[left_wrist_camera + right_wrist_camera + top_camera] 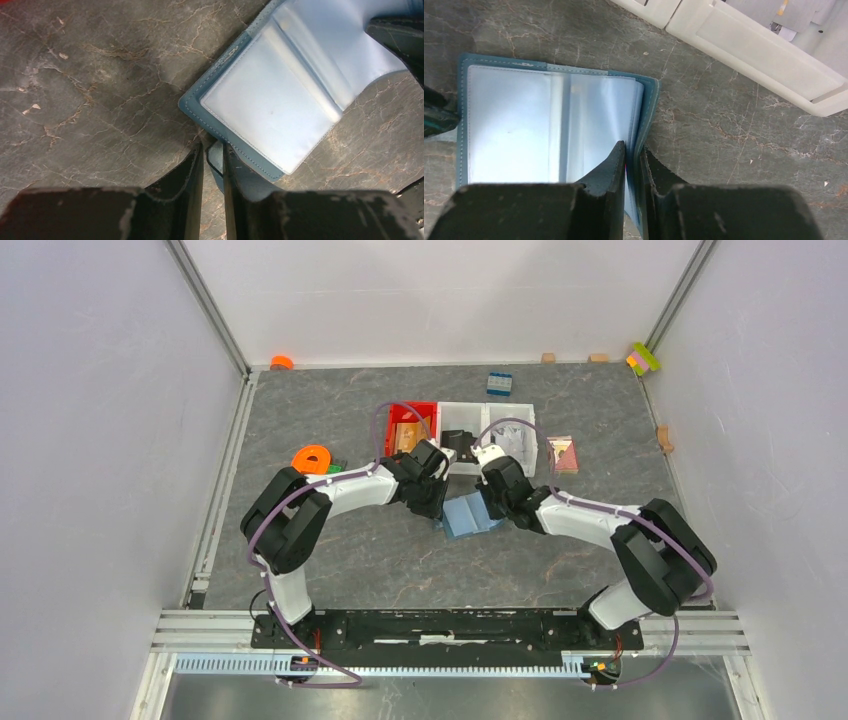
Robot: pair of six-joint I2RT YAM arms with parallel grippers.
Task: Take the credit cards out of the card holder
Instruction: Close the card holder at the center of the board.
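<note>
The card holder lies open on the grey table between my two arms, its pale blue clear sleeves facing up. No credit card shows in the sleeves. My left gripper is nearly closed on a flap at the holder's left edge. My right gripper is pinched on the right cover edge and the sleeves beside it. In the top view the left gripper and the right gripper are at opposite sides of the holder. A tan flat card lies in the red bin.
Two white bins stand beside the red one, just behind the holder, and their rim is close to my right fingers. A dark-blue studded brick, an orange piece and a pink packet lie around.
</note>
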